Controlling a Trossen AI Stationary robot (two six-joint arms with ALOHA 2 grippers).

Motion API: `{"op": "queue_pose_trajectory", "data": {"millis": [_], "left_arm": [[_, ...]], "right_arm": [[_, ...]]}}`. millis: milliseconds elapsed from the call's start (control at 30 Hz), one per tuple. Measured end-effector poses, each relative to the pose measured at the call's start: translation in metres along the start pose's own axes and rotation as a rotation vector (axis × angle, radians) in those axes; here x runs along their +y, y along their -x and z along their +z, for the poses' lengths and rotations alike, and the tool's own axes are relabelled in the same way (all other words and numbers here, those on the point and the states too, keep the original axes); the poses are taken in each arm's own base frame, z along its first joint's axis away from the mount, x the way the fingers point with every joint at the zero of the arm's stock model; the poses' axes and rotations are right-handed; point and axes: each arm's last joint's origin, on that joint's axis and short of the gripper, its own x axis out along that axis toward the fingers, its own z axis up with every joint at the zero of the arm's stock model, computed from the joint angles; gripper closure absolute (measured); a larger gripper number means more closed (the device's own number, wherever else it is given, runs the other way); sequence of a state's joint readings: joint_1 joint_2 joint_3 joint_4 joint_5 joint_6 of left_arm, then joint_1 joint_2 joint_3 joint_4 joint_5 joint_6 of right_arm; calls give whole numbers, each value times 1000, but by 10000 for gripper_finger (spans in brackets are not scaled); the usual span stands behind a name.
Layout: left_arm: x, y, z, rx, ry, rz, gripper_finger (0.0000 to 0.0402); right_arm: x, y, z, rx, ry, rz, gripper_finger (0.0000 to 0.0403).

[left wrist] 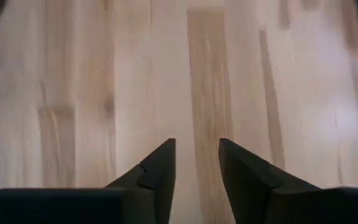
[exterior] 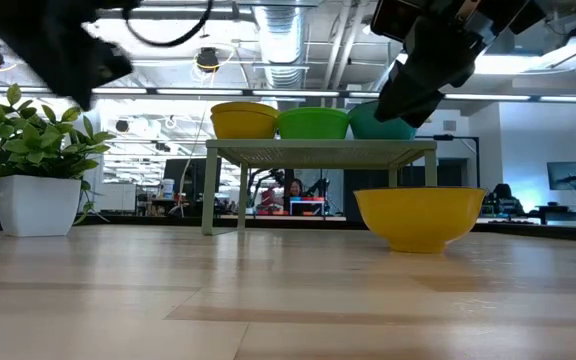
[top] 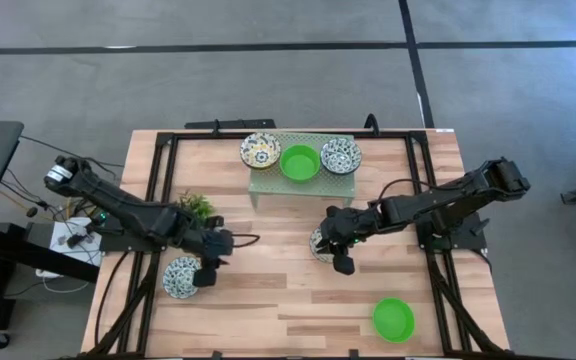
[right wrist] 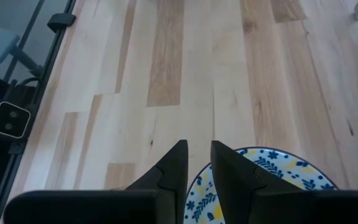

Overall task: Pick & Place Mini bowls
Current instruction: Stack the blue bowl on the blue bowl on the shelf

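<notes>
Three mini bowls sit on the pale green rack [top: 301, 183]: a yellow floral one [top: 260, 150], a plain green one [top: 299, 162] and a blue floral one [top: 340, 154]. A blue floral bowl [top: 179, 278] stands on the table at the near left. My left gripper [top: 209, 272] [left wrist: 197, 146] hangs just to its right, narrowly open over bare wood. A floral bowl with a yellow outside [exterior: 418, 215] [right wrist: 263, 171] rests mid-table. My right gripper [top: 343, 262] [right wrist: 199, 148] hovers above its near rim, narrowly open. Another green bowl [top: 393, 319] lies at the near right.
A small leafy plant in a white pot [top: 196, 205] [exterior: 38, 190] stands left of the rack, close to my left arm. Dark frame rails [top: 163, 190] run along both table sides. Bare wood lies between the two grippers and along the near edge.
</notes>
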State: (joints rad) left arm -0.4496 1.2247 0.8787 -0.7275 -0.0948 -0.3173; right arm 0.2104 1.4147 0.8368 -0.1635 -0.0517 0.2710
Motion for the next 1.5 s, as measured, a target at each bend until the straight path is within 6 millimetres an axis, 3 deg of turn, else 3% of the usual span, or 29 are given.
{"op": "queue_pose_trajectory", "data": {"millis": [200, 500, 867, 1233, 1367, 1500], "left_arm": [[-9, -1, -23, 179, -54, -29, 249], [-18, -16, -55, 305, -101, -60, 256], [-14, -20, -61, 312, -154, -3, 262], [-6, -35, -87, 412, -87, 17, 264], [-6, -36, -86, 408, -38, 12, 295], [-8, -35, -85, 408, -21, -13, 364]], "right_arm": [[0, 0, 0, 0, 0, 0, 337], [-1, 0, 0, 0, -2, -2, 337], [-1, 0, 0, 0, -2, -2, 337], [-1, 0, 0, 0, 16, -2, 337], [-2, 0, 0, 0, 64, -4, 337], [-2, 0, 0, 0, 206, -4, 337]]}}
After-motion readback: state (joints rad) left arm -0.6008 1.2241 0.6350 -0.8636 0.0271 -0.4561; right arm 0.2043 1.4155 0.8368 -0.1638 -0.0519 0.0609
